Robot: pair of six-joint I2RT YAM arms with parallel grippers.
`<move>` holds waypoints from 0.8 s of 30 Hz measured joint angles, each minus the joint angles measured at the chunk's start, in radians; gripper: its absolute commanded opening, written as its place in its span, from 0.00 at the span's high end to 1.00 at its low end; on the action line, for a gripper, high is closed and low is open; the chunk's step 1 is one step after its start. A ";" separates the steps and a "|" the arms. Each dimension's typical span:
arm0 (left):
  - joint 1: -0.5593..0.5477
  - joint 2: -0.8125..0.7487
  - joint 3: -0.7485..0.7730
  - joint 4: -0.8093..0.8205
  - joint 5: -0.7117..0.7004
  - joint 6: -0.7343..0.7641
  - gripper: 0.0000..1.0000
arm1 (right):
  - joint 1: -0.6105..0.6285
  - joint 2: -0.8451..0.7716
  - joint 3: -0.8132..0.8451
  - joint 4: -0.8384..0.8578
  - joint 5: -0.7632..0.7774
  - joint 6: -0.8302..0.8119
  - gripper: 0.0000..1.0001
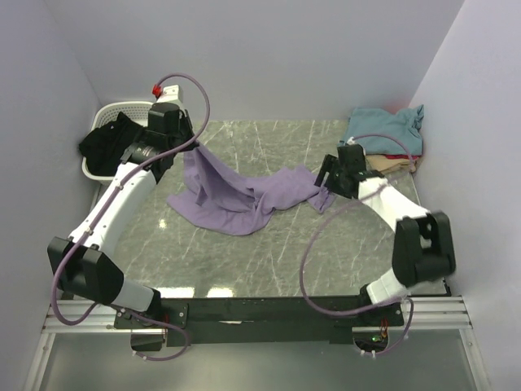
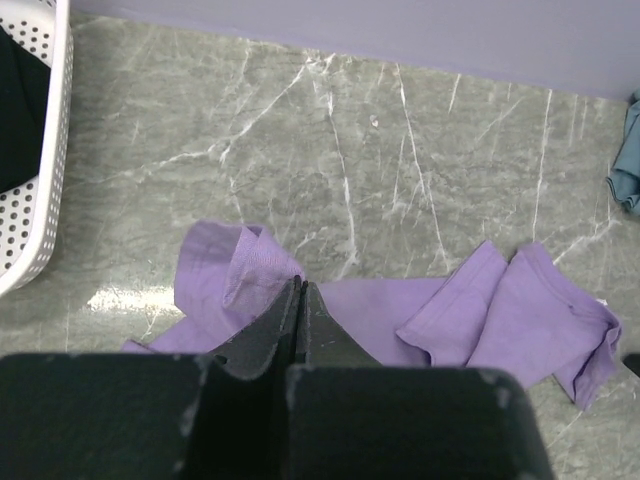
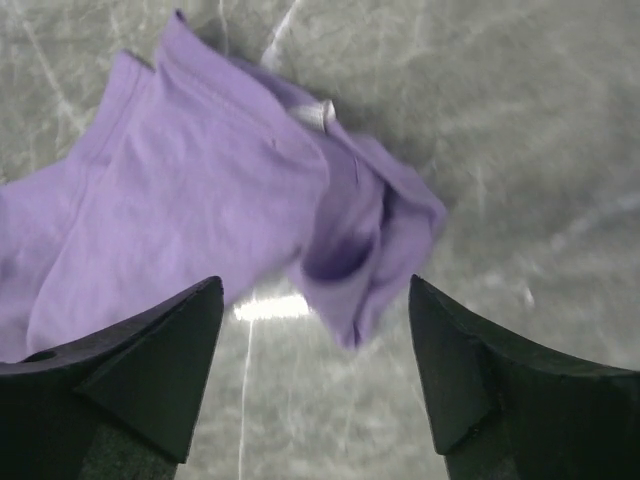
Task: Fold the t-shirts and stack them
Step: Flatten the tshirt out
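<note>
Left jaws clamped on lavender t-shirt (image 1: 236, 199), right jaws apart over its other end

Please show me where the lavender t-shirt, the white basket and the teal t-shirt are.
lavender t-shirt (image 1: 228, 204), top external view, middle of the crumpled fabric.
white basket (image 1: 122, 106), top external view, its far rim.
teal t-shirt (image 1: 383, 130), top external view, middle of its upper surface.

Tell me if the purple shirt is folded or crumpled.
Crumpled. The purple shirt lies bunched in loose ridges on the table, one corner pinched by the left fingers.
</note>
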 measured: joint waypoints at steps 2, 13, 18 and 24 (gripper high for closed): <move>0.000 0.007 0.000 -0.001 0.003 -0.001 0.99 | 0.000 0.096 0.049 0.019 -0.013 -0.009 0.28; 0.000 0.031 0.000 0.002 0.003 0.000 0.99 | 0.000 0.307 0.172 0.035 -0.053 -0.034 1.00; 0.000 0.043 0.000 0.002 0.004 0.000 0.99 | 0.005 0.274 0.158 0.032 -0.072 -0.055 1.00; 0.000 0.070 0.000 0.003 0.006 0.001 0.99 | 0.026 -0.035 0.063 -0.047 -0.145 -0.091 1.00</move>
